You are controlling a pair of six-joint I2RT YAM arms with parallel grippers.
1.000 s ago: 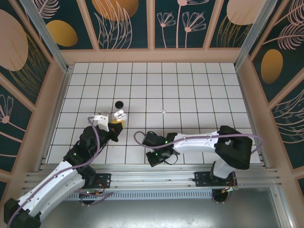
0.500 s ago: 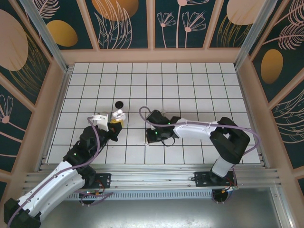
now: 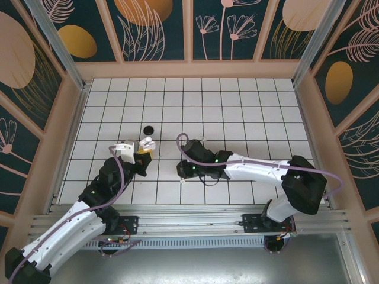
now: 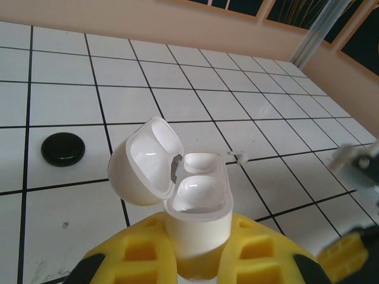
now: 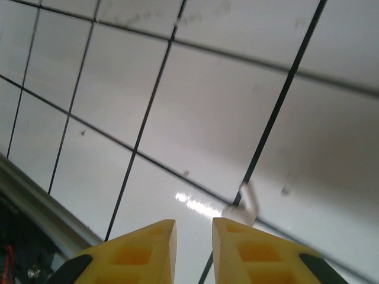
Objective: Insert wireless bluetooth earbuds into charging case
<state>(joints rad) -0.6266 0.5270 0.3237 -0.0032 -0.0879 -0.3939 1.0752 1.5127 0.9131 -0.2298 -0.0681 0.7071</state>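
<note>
My left gripper (image 4: 198, 260) is shut on the base of the white charging case (image 4: 195, 201), which it holds upright with the lid (image 4: 139, 163) flipped open to the left. Its two wells look glossy white, and I cannot tell whether an earbud sits in them. In the top view the case (image 3: 146, 144) is left of centre. One white earbud (image 4: 240, 157) lies on a grid crossing just beyond it. A second earbud (image 5: 246, 204), nearer the front rail, sits just past the right fingertip of my right gripper (image 5: 194, 228), which is open and holds nothing. From above, my right gripper (image 3: 189, 161) is low over the tiles.
A small black disc (image 3: 148, 130) lies on the table behind the case, seen as the disc (image 4: 62, 148) left of the lid. A yellow finger (image 4: 349, 254) of the right arm shows blurred at the lower right. The metal rail (image 3: 189, 213) marks the near table edge.
The right arm has swung from near the front rail up and left toward a loose earbud, and its jaws have parted. The left arm and case have stayed put.
</note>
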